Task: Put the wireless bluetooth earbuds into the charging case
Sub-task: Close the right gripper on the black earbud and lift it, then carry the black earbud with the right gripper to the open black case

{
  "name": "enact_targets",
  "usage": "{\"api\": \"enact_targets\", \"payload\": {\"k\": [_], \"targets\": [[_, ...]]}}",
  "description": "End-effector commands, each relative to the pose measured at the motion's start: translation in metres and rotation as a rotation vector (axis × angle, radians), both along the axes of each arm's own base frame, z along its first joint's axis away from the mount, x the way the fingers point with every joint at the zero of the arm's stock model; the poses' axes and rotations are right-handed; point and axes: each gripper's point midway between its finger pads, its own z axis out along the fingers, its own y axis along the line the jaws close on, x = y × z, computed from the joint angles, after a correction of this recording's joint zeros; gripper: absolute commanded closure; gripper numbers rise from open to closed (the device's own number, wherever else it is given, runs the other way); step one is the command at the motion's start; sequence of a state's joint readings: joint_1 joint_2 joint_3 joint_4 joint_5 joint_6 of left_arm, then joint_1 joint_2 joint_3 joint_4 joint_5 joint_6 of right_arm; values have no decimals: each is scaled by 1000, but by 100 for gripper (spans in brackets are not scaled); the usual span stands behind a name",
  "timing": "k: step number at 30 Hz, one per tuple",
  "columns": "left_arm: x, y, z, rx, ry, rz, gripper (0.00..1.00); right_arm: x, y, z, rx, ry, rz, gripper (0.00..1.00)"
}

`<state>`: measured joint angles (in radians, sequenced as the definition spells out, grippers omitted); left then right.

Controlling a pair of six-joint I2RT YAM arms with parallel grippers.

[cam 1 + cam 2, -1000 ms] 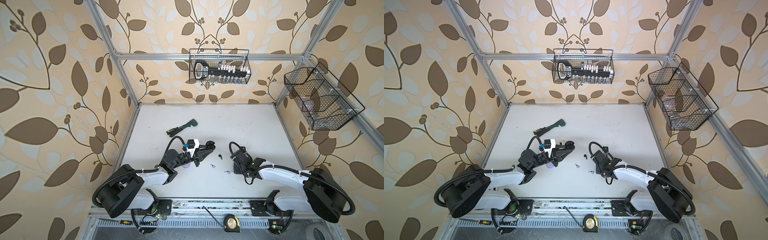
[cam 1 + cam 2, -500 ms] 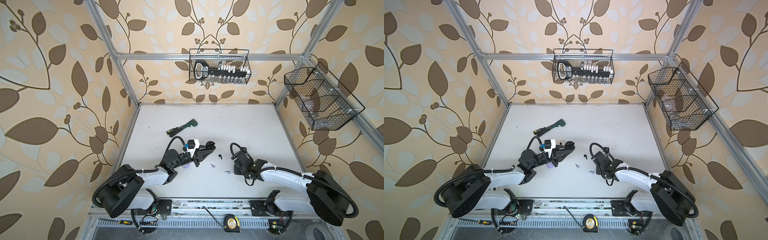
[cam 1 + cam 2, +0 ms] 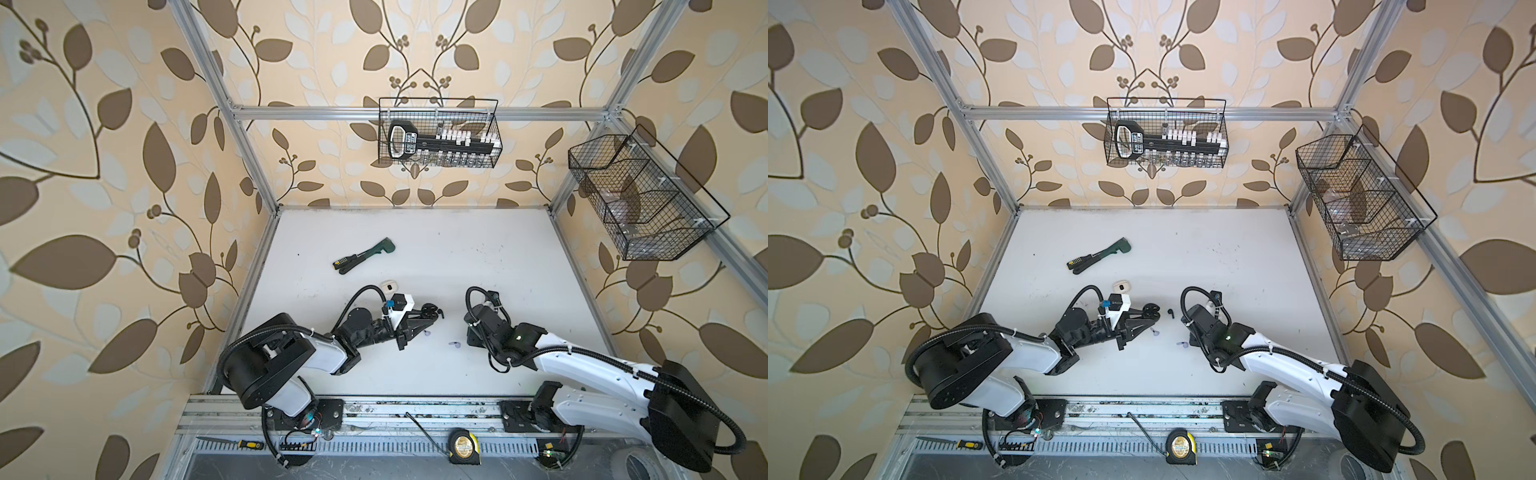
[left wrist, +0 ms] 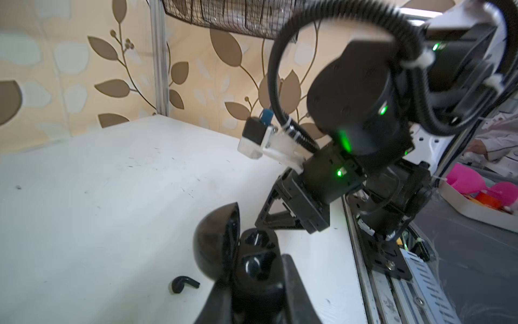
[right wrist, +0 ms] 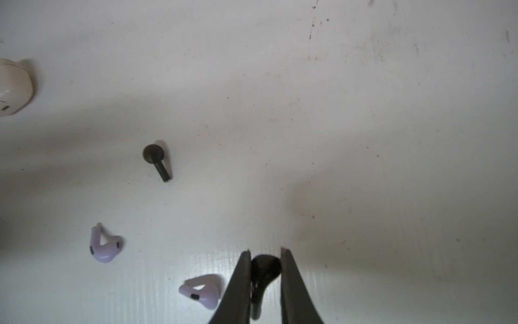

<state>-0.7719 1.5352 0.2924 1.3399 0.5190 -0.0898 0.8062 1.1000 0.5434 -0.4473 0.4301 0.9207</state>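
a robot test cell in a lab or workshop: a table (image 3: 457, 249) boxed in by aluminium framing (image 3: 332, 113) and leaf-print panels (image 3: 104, 208), a wire basket (image 3: 438, 133) above its far edge, two robot arms (image 3: 590, 363) bolted to a rail (image 3: 415, 409) along its near edge, a tape measure (image 3: 464, 445) there too.

Black charging case (image 4: 215, 246) open, loose black earbud (image 4: 183, 284) beside it
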Motion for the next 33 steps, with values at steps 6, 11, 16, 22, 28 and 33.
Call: {"api": "enact_targets", "payload": {"k": [6,11,16,22,28,33], "targets": [[-7,-16,28,-65,-119,-84,100,8,16,42,63,-109,-16,82],[-5,-15,23,-50,-133,-71,100,6,20,52,85,-140,-21,82],[-10,-19,24,-50,-148,-101,100,2,32,65,135,-185,-11,82],[-8,-18,22,-49,-134,-87,100,-2,37,83,174,-236,-18,82],[-8,-18,23,-51,-133,-88,100,-5,44,100,247,-285,-23,82],[-8,-18,23,-51,-130,-90,100,-9,53,118,313,-340,-21,82]]}}
